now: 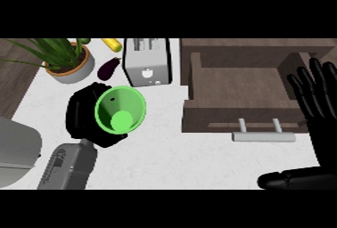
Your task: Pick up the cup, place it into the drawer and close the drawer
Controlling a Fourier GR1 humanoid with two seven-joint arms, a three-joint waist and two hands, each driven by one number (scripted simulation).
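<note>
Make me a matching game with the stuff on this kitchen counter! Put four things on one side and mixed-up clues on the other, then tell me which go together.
Things:
1. cup
2. drawer
3. eggplant
4. toaster

Clues:
A. dark purple, lying beside the plant pot
B. bright green, held in the left hand
C. silver, standing at the back of the counter
D. brown wood, pulled open

Pairs: 1-B, 2-D, 3-A, 4-C

The left hand curls round the cup; the plant pot is at the back left.
</note>
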